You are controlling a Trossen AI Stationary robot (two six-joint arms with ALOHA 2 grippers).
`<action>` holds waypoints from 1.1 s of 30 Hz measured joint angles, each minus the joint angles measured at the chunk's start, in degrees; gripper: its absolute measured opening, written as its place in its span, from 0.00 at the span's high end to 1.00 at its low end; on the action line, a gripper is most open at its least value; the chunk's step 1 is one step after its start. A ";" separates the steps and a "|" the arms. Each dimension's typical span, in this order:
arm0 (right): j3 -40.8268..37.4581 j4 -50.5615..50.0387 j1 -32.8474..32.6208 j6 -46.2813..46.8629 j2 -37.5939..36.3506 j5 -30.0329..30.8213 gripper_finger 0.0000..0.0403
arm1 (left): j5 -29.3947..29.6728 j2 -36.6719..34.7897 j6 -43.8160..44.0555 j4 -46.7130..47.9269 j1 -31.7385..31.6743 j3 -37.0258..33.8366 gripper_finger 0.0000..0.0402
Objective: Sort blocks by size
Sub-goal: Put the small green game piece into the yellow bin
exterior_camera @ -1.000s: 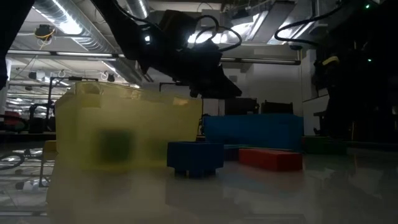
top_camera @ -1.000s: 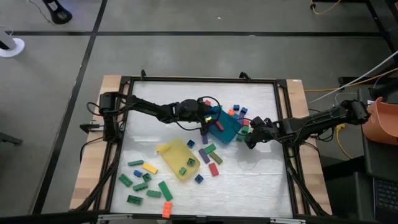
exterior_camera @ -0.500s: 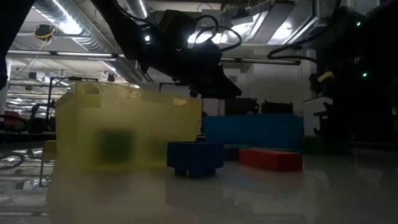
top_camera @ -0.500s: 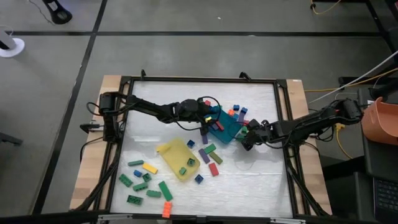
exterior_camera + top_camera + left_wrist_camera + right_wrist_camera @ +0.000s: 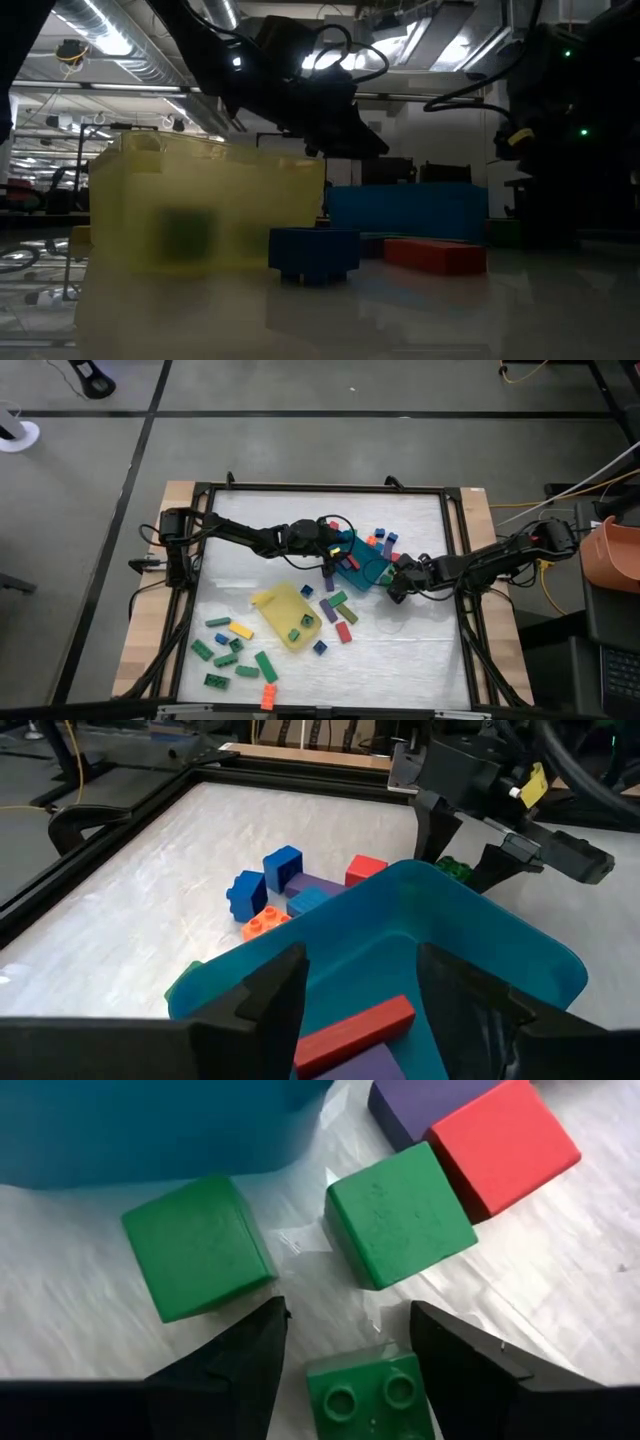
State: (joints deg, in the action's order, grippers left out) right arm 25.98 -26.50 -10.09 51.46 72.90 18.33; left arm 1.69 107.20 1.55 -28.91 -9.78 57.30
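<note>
The teal tray [image 5: 480,950] sat below the left gripper's [image 5: 360,985] parted jaws, which were clear of its rim; the right gripper [image 5: 345,1355] stood open, a studded green block [image 5: 368,1395] between its fingers, two green cubes [image 5: 400,1215] just beyond, seemingly untouched.

We see our right gripper [image 5: 345,1350] with its fingers [image 5: 225,1370] spread, a studded green brick [image 5: 368,1395] between them on the bench [image 5: 560,1280]. Beyond it lie two smooth green cubes [image 5: 198,1246], apart from each other. The farther cube touches a red block [image 5: 503,1146] beside a purple block [image 5: 425,1102]; the teal tray [image 5: 150,1125] stands behind.
</note>
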 joint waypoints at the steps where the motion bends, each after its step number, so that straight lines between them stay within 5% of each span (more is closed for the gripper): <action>1: 0.00 0.00 0.00 -0.43 -0.26 -0.02 0.47 | 0.01 0.00 -0.01 0.00 0.00 0.00 0.56; 33: 2.83 -4.69 -0.07 -8.27 -5.27 -3.82 0.47 | -0.02 -0.04 0.19 0.00 0.02 0.00 0.56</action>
State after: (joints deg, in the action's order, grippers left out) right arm 28.80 -31.19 -10.15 43.19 67.64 14.51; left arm 1.67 107.15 1.74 -28.91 -9.76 57.30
